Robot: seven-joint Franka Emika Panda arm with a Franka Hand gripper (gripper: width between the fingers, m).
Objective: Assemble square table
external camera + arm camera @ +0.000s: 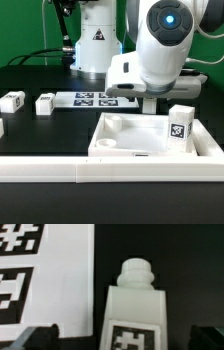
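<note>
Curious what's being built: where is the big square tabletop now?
The square tabletop lies flat toward the exterior view's right, tucked against the white border rail, with the marker board behind it.

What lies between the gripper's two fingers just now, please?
A small white tagged leg lies between the fingers of the open gripper, beside the marker board; the wrist view shows it.

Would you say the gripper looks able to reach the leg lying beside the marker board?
Probably yes: the open gripper sits right above the leg, fingers either side, nothing lying across it.
</note>
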